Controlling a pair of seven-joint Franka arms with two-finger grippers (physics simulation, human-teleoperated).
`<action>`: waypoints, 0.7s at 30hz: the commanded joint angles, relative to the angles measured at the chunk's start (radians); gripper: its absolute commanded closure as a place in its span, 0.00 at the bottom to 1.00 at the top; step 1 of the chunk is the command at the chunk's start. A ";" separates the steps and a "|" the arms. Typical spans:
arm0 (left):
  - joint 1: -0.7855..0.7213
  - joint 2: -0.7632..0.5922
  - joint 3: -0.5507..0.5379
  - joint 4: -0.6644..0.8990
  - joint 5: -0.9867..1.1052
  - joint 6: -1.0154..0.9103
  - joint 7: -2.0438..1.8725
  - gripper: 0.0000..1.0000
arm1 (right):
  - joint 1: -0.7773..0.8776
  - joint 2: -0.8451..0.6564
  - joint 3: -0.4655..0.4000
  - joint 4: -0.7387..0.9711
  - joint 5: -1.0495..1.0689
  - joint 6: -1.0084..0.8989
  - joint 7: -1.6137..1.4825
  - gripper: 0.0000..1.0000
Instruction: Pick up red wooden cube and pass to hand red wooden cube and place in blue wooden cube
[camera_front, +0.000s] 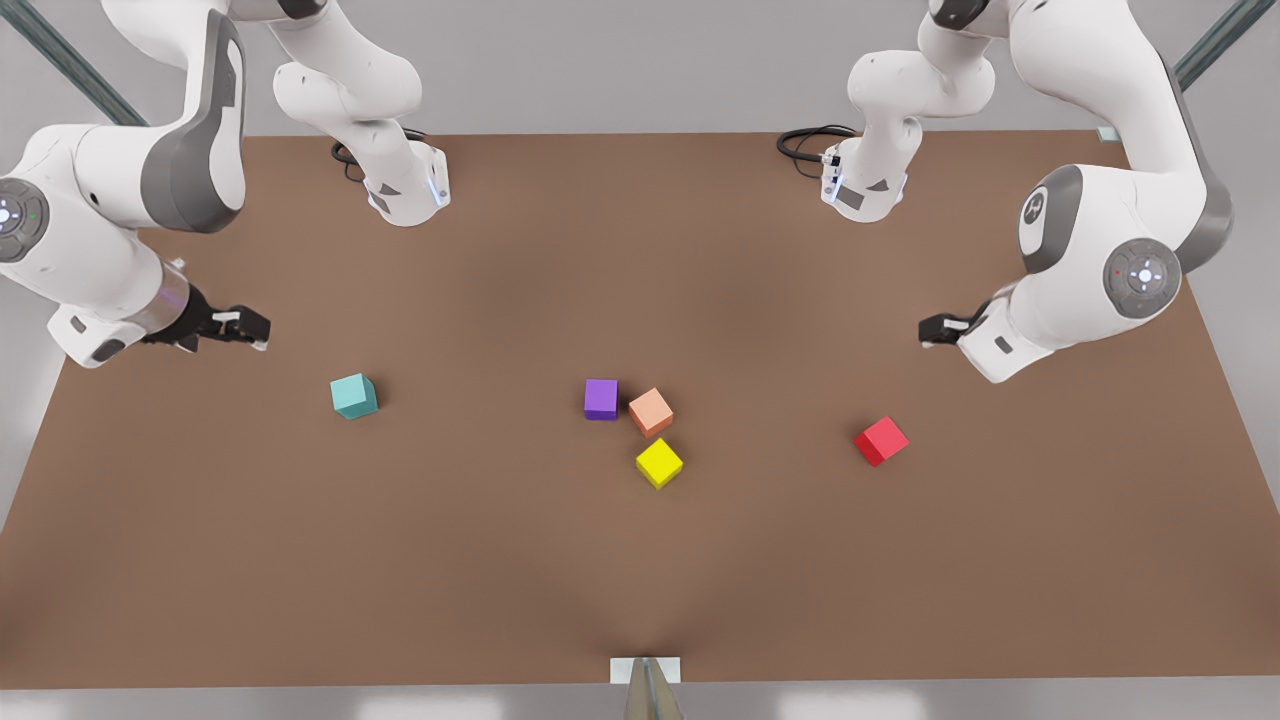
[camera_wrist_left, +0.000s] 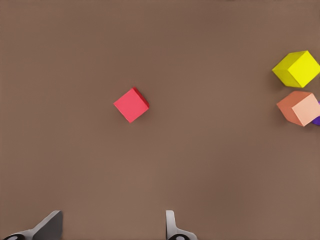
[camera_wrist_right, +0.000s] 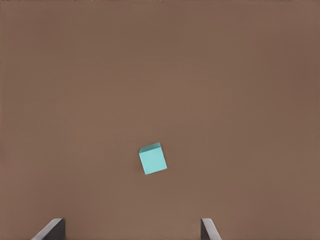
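The small bright red wooden cube (camera_front: 881, 441) lay free on the brown table (camera_front: 640, 580), toward the front view's right, below our left gripper (camera_front: 932, 330), which hovered with fingers spread wide and empty. The small teal wooden cube (camera_front: 354, 396) sat well apart at the front view's left, beneath our right gripper (camera_front: 243, 328), likewise gaping and empty, waiting to receive.

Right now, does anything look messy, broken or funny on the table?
Nothing stands out. Five cubes sit flat and whole on the table: red wooden cube, blue wooden cube, and purple, orange and yellow bunched mid-table. Left tool and right tool hover open, empty.
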 joint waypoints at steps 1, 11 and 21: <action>0.000 -0.001 0.000 -0.002 0.000 0.050 0.021 0.00 | -0.013 -0.004 -0.002 -0.010 0.032 0.057 -0.066 0.00; 0.007 0.243 0.027 -0.120 -0.026 0.532 -0.482 0.00 | -0.016 0.019 -0.002 -0.011 0.020 0.061 -0.066 0.00; -0.006 0.274 0.078 -0.402 -0.192 0.809 -0.557 0.00 | -0.022 -0.033 -0.004 -0.069 0.018 0.062 -0.067 0.00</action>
